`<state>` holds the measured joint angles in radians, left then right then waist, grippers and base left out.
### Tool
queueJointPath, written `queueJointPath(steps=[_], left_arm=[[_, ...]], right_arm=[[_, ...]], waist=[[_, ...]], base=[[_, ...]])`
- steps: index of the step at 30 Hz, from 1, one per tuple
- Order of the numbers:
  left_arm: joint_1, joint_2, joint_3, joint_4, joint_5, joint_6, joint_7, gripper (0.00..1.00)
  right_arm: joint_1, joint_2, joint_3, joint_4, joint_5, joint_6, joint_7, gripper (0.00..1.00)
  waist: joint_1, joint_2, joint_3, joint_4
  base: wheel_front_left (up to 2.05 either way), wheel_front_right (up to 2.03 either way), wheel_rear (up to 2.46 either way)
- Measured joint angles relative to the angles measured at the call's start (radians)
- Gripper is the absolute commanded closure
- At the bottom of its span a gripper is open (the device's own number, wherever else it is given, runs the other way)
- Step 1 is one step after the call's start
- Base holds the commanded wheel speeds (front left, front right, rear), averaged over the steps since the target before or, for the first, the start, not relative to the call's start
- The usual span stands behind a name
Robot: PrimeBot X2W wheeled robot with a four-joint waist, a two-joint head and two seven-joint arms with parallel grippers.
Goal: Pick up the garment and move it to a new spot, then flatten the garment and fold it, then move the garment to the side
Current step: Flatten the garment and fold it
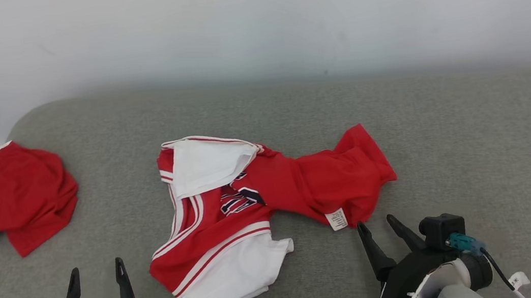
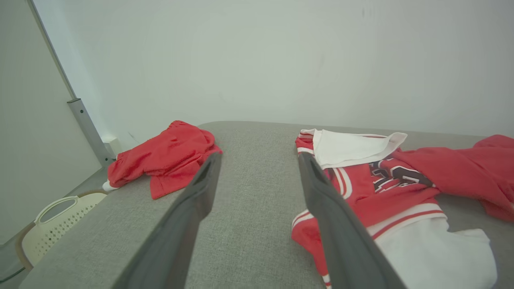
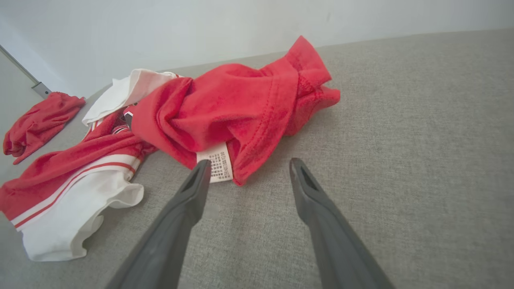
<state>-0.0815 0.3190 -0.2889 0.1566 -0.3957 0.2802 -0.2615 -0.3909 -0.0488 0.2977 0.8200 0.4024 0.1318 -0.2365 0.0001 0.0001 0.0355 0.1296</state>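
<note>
Garment: I saw the crumpled red-and-white basketball jersey with dark chest lettering (image 1: 213, 217) lying about mid-surface, just beyond both grippers and between them. It was neither flat nor folded.
Jersey layout: one white panel was flipped over at the far left end and another white panel lay nearest me. The plain red part was twisted and bunched off to the right.
Care tag: a small white printed label (image 1: 337, 219) sat on the near edge of the red bunch, facing up.
Left gripper: my left gripper (image 1: 96, 265) had its fingers wide apart and held nothing. It was held well above bare fabric, just left of the jersey's near white panel. In the left wrist view one finger overlapped the jersey's edge, but it didn't touch.
Right gripper: my right gripper (image 1: 375, 220) also had its fingers spread and held nothing. The tips pointed at the red bunch and were just short of the care tag, not touching the cloth.
Surface: a grey woven-fabric top (image 1: 473, 132) with a rounded far left corner.
Other cloth: a second crumpled plain red garment (image 1: 15, 200) lay at the left edge, well apart from the jersey.
Background: a plain white wall (image 1: 248, 18). The left wrist view showed a grey metal post (image 2: 86, 128) and a cream perforated plastic basket (image 2: 52, 224) below the surface's left side.
</note>
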Motion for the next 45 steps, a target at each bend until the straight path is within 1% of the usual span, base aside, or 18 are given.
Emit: queueJointPath(steps=[5, 6, 7, 8, 11, 14, 16, 18, 22, 27, 31, 34, 37, 40, 45], left_arm=[[-0.001, 0.0, 0.006, 0.013, 0.017, -0.009, 0.0, 0.0], [0.0, 0.0, 0.008, 0.015, 0.018, -0.015, 0.0, 0.0], [0.0, -0.001, 0.01, 0.016, 0.02, -0.016, 0.0, 0.0], [0.0, -0.001, 0.012, 0.017, 0.023, -0.016, 0.0, 0.0], [0.002, -0.005, 0.018, 0.019, 0.026, -0.018, 0.0, 0.0], [0.012, -0.007, 0.033, 0.018, 0.026, -0.018, 0.0, 0.0], [0.02, -0.011, 0.044, 0.016, 0.026, -0.017, 0.0, 0.0], [0.021, -0.017, 0.051, 0.01, 0.027, -0.016, 0.0, 0.0], [0.034, -0.031, 0.06, 0.001, 0.029, -0.016, -0.001, 0.0], [0.026, -0.048, 0.048, 0.017, 0.038, -0.036, -0.001, 0.0], [0.001, -0.067, 0.035, 0.036, 0.046, -0.058, -0.001, 0.0], [-0.01, -0.079, 0.032, 0.051, 0.053, -0.069, -0.001, 0.0], [-0.023, -0.095, 0.027, 0.057, 0.059, -0.077, -0.001, 0.0], [-0.027, -0.099, 0.031, 0.068, 0.061, -0.087, -0.001, 0.0], [-0.027, -0.115, 0.035, 0.086, 0.071, -0.105, -0.001, 0.0]], right_arm=[[-0.067, -0.001, 0.046, 0.135, 0.052, 0.0, -0.004, 0.0], [-0.079, 0.0, 0.056, 0.159, 0.056, 0.0, -0.008, 0.11], [-0.091, 0.0, 0.065, 0.179, 0.062, 0.0, -0.011, 0.4], [-0.101, 0.0, 0.072, 0.199, 0.07, 0.0, -0.012, 0.99], [-0.123, -0.001, 0.087, 0.238, 0.077, 0.0, -0.02, 1.0], [-0.147, -0.001, 0.087, 0.231, 0.087, 0.0, -0.024, 1.0], [-0.161, -0.005, 0.092, 0.198, 0.079, 0.0, -0.025, 1.0], [-0.173, -0.011, 0.086, 0.138, 0.078, 0.0, -0.025, 1.0], [-0.213, -0.05, 0.091, 0.042, 0.077, 0.0, -0.027, 1.0], [-0.338, -0.103, 0.111, 0.012, 0.071, 0.0, -0.023, 1.0], [-0.444, -0.138, 0.105, 0.037, 0.071, 0.0, -0.018, 1.0], [-0.51, -0.15, 0.11, 0.083, 0.05, 0.0, -0.009, 1.0], [-0.562, -0.155, 0.11, 0.141, 0.046, 0.0, -0.002, 1.0], [-0.611, -0.164, 0.106, 0.193, 0.044, 0.0, -0.002, 1.0], [-0.656, -0.161, 0.123, 0.253, 0.043, 0.0, -0.01, 1.0]], waist=[[0.0, 0.0, 0.002, 0.039], [0.0, 0.0, 0.002, 0.044], [0.0, 0.0, 0.002, 0.049], [0.0, 0.0, 0.001, 0.052], [0.0, 0.0, -0.002, 0.057], [0.0, 0.0, -0.003, 0.054], [0.0, 0.0, -0.002, 0.048], [0.0, 0.0, 0.0, 0.042], [0.0, 0.0, 0.01, 0.034], [0.0, 0.0, 0.023, 0.043], [0.0, 0.0, 0.03, 0.069], [0.0, 0.0, 0.036, 0.09], [0.0, 0.0, 0.04, 0.11], [0.0, 0.0, 0.042, 0.128], [0.0, 0.0, 0.042, 0.144]], base=[[0.0, 0.0, 0.0], [0.0, 0.0, 0.0], [0.0, 0.0, 0.0], [0.0, 0.0, 0.0], [0.0, 0.0, 0.0], [0.0, 0.0, 0.0], [0.0, 0.0, 0.0], [0.0, 0.0, 0.0], [0.0, 0.0, 0.0], [0.0, 0.0, 0.0], [0.0, 0.0, 0.0], [0.0, 0.0, 0.0], [0.0, 0.0, 0.0], [0.0, 0.0, 0.0], [0.0, 0.0, 0.0]])
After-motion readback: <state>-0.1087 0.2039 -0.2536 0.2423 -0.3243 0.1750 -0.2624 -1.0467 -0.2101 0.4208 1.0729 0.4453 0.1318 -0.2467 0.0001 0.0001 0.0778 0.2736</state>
